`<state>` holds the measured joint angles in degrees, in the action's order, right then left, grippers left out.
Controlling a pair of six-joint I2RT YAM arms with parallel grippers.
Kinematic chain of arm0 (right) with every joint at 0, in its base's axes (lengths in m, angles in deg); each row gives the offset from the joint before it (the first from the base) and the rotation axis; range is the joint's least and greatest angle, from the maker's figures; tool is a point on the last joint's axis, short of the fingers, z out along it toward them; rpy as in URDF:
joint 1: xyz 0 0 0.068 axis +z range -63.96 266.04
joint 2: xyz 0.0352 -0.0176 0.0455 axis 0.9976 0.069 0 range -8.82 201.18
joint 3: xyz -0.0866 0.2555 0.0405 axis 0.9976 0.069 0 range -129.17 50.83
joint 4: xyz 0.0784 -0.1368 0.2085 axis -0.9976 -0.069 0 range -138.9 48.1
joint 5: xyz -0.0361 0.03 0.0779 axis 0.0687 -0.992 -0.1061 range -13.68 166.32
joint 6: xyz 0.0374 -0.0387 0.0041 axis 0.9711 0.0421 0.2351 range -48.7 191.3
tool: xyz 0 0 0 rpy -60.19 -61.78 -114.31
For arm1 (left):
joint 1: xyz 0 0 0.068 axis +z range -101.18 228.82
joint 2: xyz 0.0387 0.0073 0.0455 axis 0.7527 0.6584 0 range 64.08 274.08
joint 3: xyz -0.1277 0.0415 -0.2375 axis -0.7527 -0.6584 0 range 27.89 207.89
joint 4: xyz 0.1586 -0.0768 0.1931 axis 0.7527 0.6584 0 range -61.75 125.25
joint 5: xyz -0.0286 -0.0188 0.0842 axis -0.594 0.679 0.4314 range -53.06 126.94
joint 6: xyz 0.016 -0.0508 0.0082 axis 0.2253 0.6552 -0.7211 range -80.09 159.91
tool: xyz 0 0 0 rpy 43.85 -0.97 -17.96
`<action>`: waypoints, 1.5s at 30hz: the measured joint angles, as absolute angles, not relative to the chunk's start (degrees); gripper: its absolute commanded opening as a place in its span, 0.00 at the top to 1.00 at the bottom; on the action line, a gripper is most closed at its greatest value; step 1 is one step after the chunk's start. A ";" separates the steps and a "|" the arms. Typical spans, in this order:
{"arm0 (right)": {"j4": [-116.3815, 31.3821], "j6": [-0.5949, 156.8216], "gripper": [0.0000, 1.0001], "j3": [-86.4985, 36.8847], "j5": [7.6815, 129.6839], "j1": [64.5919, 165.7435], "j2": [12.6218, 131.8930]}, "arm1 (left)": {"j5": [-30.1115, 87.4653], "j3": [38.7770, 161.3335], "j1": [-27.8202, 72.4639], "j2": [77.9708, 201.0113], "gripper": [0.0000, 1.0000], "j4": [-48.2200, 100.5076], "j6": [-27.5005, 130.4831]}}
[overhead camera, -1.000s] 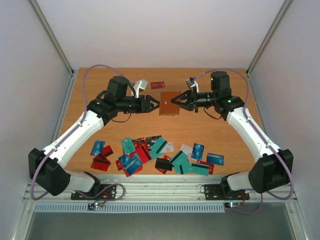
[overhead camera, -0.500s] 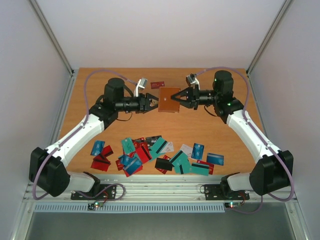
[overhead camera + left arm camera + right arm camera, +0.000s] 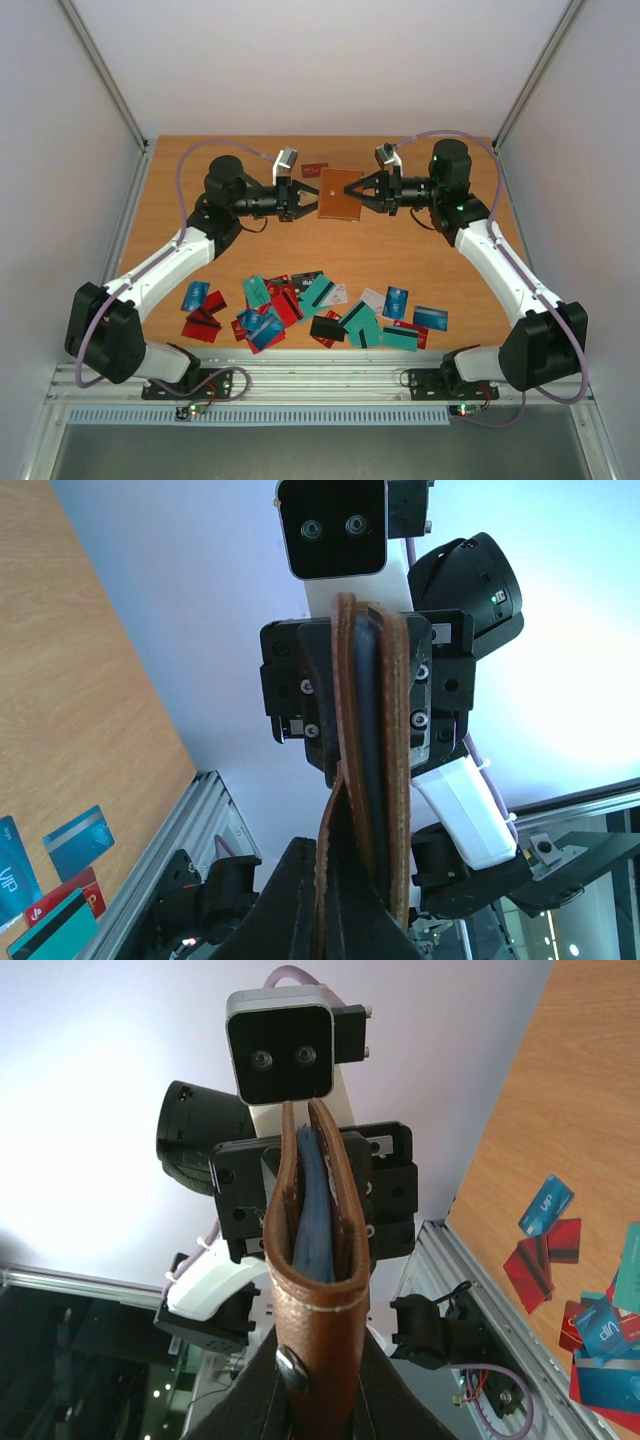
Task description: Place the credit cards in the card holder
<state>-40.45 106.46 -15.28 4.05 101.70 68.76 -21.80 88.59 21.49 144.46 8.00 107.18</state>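
Note:
The brown card holder [image 3: 340, 195] hangs in the air over the back of the table, held between both arms. My left gripper [image 3: 305, 197] is shut on its left edge, where one leather leaf [image 3: 335, 810] runs down between the jaws. My right gripper [image 3: 367, 192] is shut on the folded right edge with the metal stud [image 3: 292, 1368]. Plastic sleeves sit inside the holder [image 3: 322, 1290]. Several credit cards [image 3: 320, 305] in teal, red, blue and black lie scattered near the table's front. One red card [image 3: 315, 170] lies at the back.
White walls close in the wooden table [image 3: 420, 260] on three sides. A metal rail [image 3: 320, 380] with the arm bases runs along the near edge. Both cables arc above the arms.
My left gripper has closed on the card holder's left edge. Both arms have risen, taking the holder with them.

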 measured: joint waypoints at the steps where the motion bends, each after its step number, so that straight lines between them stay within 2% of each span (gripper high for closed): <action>1: -41.22 105.95 0.81 -15.45 4.23 101.70 68.74 | -21.91 88.53 21.55 144.51 1.00 7.82 107.57; 3: -43.93 104.14 0.58 -15.98 4.86 101.70 68.71 | -21.96 88.51 21.62 144.57 1.00 7.89 108.03; 4: -45.52 103.35 0.43 -16.18 5.15 101.72 68.74 | -21.76 88.51 21.66 144.57 1.00 7.95 107.81; 5: -47.73 102.28 0.35 -16.35 5.61 101.81 68.82 | -21.52 88.53 21.82 144.44 1.00 8.30 107.24; 8: -55.09 98.00 0.22 -17.07 7.22 101.81 69.24 | -19.73 88.92 21.97 143.70 1.00 13.20 103.94; 11: -64.93 91.79 0.03 -19.30 10.81 101.79 69.89 | -16.23 91.44 22.32 143.20 1.00 24.15 97.36; 16: -75.53 84.16 0.01 -21.95 15.70 101.72 70.29 | -7.84 96.66 22.49 143.17 1.00 42.09 85.04; 22: -81.08 79.29 0.02 -22.58 17.93 101.74 71.03 | -3.81 97.18 22.49 144.05 1.00 51.97 76.90; 30: -87.31 73.25 0.04 -26.34 22.06 104.78 74.55 | -3.05 98.43 22.49 146.39 1.00 57.44 71.90; 38: -93.56 67.31 0.15 -32.76 30.04 109.68 79.27 | -3.38 99.46 22.49 146.98 1.00 58.46 69.89; 45: -95.53 65.93 0.12 -32.81 35.20 109.90 82.92 | -4.97 99.46 22.49 146.98 1.00 58.33 69.65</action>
<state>-95.53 65.93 -32.81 35.20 109.90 82.92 -4.97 99.46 22.49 146.98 58.33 69.65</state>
